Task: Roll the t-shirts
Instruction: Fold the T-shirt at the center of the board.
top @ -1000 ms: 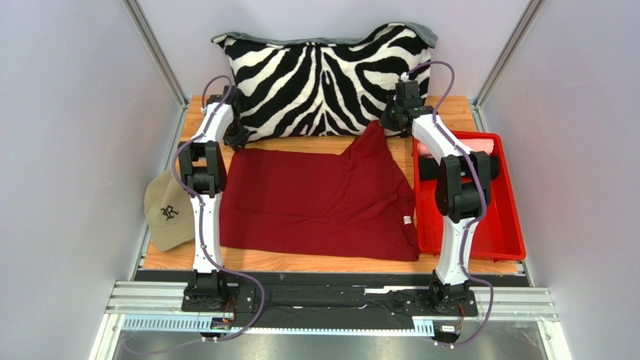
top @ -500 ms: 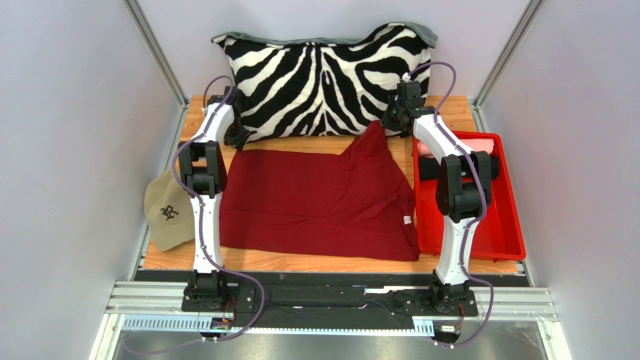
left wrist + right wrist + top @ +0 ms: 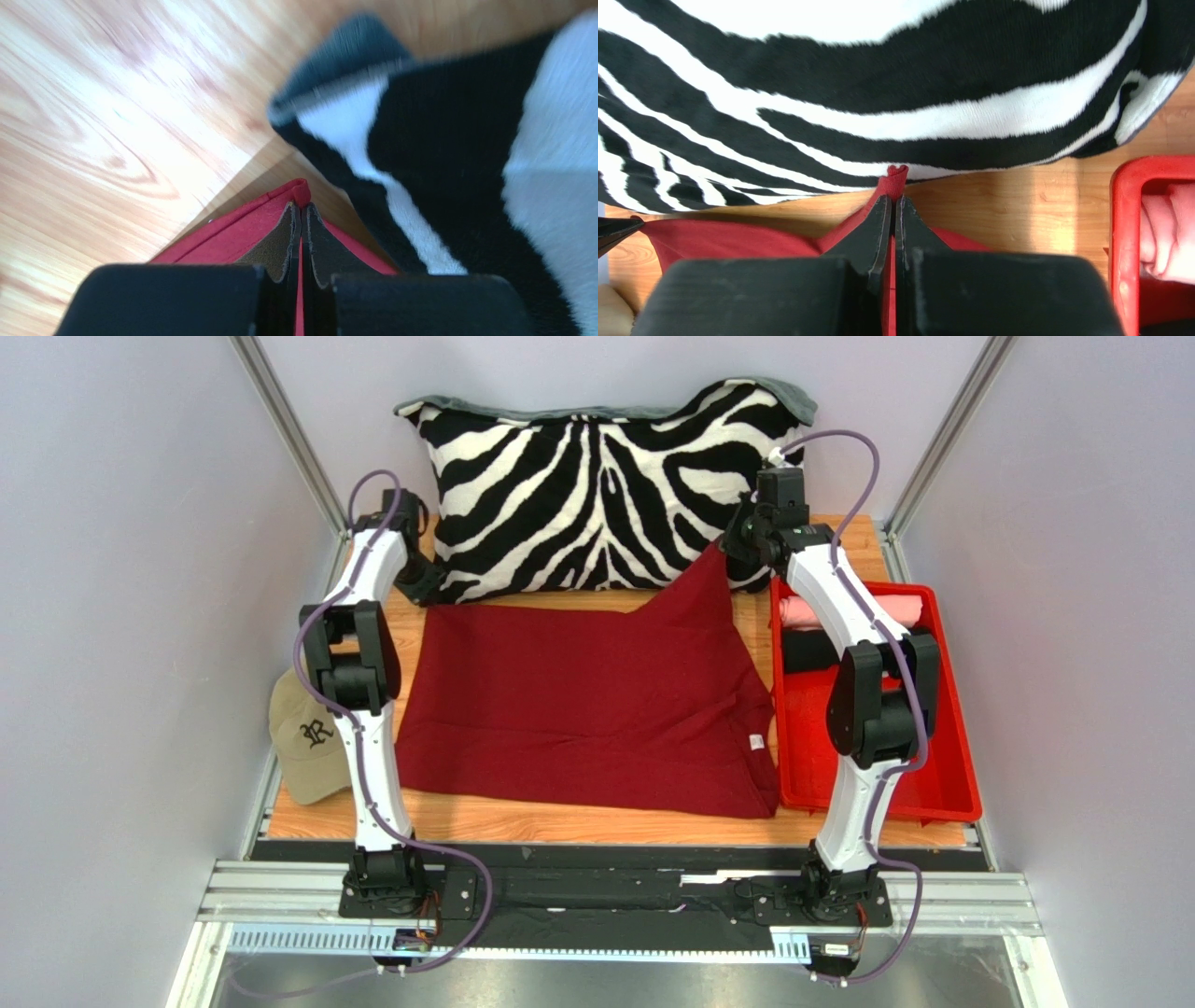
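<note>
A khaki cap (image 3: pixel 312 742) lay at the wooden table's (image 3: pixel 519 819) left edge, and the left gripper (image 3: pixel 300 208) was pinched tight on the far left corner of the maroon t-shirt (image 3: pixel 575 700), which was spread flat mid-table before the zebra pillow (image 3: pixel 603 483). The right gripper (image 3: pixel 893 201) was clamped on the shirt's far right corner (raised in a peak against the pillow). The red tray (image 3: pixel 937 798) at the right held a pale pink t-shirt (image 3: pixel 807 612) and a black t-shirt (image 3: pixel 802 651).

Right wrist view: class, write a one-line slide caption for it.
Right gripper shut on a maroon t-shirt corner, zebra-striped pillow beyond, red tray at right.
</note>
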`<state>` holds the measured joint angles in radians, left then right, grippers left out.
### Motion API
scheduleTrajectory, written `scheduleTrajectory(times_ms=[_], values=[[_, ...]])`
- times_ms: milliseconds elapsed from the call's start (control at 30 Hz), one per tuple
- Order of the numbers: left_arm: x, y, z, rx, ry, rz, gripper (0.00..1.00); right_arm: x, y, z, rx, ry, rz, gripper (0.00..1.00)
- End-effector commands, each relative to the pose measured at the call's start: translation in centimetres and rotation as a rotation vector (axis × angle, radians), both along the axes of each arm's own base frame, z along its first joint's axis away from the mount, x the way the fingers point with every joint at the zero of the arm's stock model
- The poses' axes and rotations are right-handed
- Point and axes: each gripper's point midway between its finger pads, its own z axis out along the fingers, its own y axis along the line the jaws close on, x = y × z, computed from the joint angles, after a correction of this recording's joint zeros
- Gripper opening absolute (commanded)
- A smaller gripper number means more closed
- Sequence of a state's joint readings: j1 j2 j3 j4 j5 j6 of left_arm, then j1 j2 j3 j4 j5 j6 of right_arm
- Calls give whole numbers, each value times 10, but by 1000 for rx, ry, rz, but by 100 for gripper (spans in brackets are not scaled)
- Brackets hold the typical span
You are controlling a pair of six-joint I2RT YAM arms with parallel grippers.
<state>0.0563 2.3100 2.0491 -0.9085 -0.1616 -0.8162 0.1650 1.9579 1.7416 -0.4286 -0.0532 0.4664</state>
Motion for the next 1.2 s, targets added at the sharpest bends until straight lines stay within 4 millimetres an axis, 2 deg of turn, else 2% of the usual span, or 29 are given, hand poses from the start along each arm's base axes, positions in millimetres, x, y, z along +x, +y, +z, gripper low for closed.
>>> scheduleTrajectory(times_ms=[0,67,100,133,200,233,300,333,367,433,500,533,567,600,633,700,833,900,967,1100,1167], values=[[18,4,52,-29,-145,-55,0,4,-2,41,19,-75,-11,0],[13,-2,47,-58,-135,-60,0,-3,1,42,30,-68,-1,0],[11,-2,51,-62,-143,-53,0,-6,1,42,30,-65,-2,0],[6,-3,44,-67,-128,-49,0,-12,2,31,28,-37,2,0],[2,-3,51,-67,-146,-47,0,-22,3,33,29,-35,5,0],[-4,-4,46,-69,-130,-45,0,-31,3,21,30,-5,6,0],[-10,-5,51,-76,-132,-46,0,-40,6,17,37,9,15,0],[-16,-4,46,-82,-117,-43,0,-45,7,13,40,24,12,0],[-19,-5,50,-82,-122,-46,0,-52,7,0,33,62,9,0],[-31,-6,43,-88,-93,-43,0,-59,6,-8,31,90,10,0],[-37,-9,45,-94,-97,-46,0,-73,6,-26,22,153,8,0],[-46,-9,38,-98,-73,-44,0,-79,5,-27,19,162,6,0],[-49,-10,41,-98,-79,-43,0,-84,5,-31,9,166,-2,0],[-54,-10,41,-101,-73,-33,0,-96,2,-47,0,203,-10,0],[-61,-9,34,-96,-55,-28,0,-100,1,-46,2,196,-14,0],[-70,-8,37,-87,-47,-13,0,-110,-3,-58,-12,227,-23,0],[-85,-8,24,-92,-4,-6,0,-125,-11,-77,-44,289,-40,0],[-91,-10,13,-109,22,-13,0,-131,-11,-88,-43,319,-44,5],[-95,-12,6,-118,42,-18,0,-135,-11,-88,-40,318,-49,11],[-104,-12,-5,-114,69,-22,0,-144,-17,-94,-87,324,-76,15],[-106,-11,-6,-109,73,-20,0,-153,-20,-108,-100,356,-89,16]])
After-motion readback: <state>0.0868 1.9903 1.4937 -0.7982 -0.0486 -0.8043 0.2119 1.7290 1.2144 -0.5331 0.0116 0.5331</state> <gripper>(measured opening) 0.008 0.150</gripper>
